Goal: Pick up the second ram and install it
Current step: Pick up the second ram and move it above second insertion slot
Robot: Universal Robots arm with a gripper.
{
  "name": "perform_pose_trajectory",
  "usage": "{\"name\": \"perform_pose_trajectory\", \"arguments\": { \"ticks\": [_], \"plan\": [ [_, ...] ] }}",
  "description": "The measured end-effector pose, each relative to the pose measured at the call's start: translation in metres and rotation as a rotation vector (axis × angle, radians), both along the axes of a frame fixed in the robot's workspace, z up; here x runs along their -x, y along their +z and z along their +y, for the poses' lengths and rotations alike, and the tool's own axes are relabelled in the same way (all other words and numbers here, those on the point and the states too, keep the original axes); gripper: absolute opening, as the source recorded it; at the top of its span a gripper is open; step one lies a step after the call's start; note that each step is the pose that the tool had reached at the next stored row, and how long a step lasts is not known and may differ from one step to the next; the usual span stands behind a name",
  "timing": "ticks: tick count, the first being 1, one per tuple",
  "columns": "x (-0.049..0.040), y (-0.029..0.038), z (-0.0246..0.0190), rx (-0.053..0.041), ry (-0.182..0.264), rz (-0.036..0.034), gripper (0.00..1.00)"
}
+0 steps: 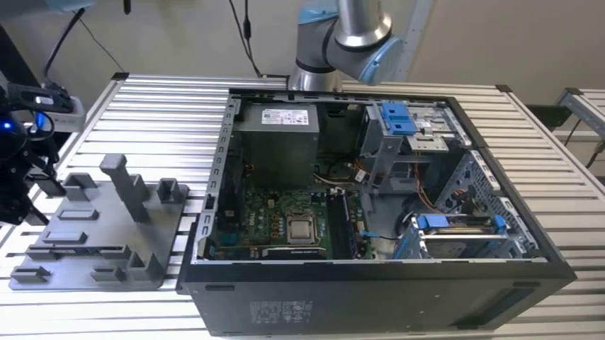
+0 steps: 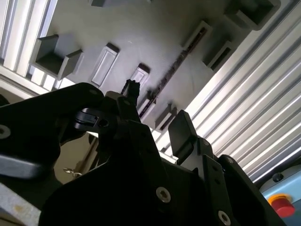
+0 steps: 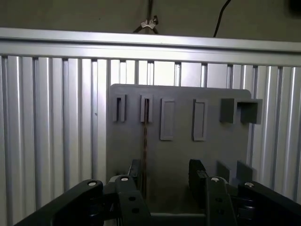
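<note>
Stick: the second ram [image 3: 145,146] stands edge-up in the tray [image 3: 178,160] slot; likely light, stiff, fragile.
Hold: its long flat faces, mid-length.
Jaws: apart, the gripper [image 3: 167,176] empty.

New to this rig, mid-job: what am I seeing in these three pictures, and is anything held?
One robot arm is mounted by a slatted table. The exterior view looks on from outside: an open computer case and, at that view's left, a grey tray. Both wrist views ride on the arm and look past the gripper at the tray. The ram stands on edge in a tray slot, beside one finger. The fingers are apart and hold nothing.
</note>
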State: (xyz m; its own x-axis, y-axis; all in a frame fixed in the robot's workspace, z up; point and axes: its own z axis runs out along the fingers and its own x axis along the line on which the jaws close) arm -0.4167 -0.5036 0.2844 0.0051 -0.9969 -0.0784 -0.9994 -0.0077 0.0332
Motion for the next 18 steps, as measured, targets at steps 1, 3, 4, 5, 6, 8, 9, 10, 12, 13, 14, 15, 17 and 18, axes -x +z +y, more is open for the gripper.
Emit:
{"name": "perform_pose_trajectory", "arguments": {
  "ticks": [1,3,4,5,6,8,9,10,12,13,14,15,17,18],
  "plan": [
    [0.0000,-0.0015,0.0000,0.0000,0.000,0.0013,0.54],
    [0.0000,-0.0043,0.0000,0.0005,0.000,0.0032,0.54],
    [0.0002,-0.0052,-0.0001,0.0018,0.000,0.0033,0.54],
    [0.0003,-0.0053,-0.0001,0.0021,0.000,0.0034,0.54],
    [0.0003,-0.0056,-0.0001,0.0028,0.000,0.0040,0.54],
    [0.0004,-0.0056,-0.0001,0.0038,0.000,0.0044,0.54],
    [0.0004,-0.0061,0.0001,0.0082,0.000,0.0042,0.54],
    [0.0003,-0.0072,0.0000,0.0108,0.000,0.0040,0.54],
    [0.0003,-0.0092,0.0000,0.0110,0.001,0.0042,0.54],
    [0.0003,-0.0103,0.0000,0.0111,0.002,0.0037,0.54],
    [0.0004,-0.0113,0.0000,0.0111,0.003,0.0017,0.54],
    [0.0004,-0.0121,0.0000,0.0113,0.005,-0.0020,0.54],
    [0.0003,-0.0148,0.0000,0.0114,0.008,-0.0046,0.54],
    [0.0003,-0.0164,0.0000,0.0116,0.009,-0.0048,0.54]
  ]
}}
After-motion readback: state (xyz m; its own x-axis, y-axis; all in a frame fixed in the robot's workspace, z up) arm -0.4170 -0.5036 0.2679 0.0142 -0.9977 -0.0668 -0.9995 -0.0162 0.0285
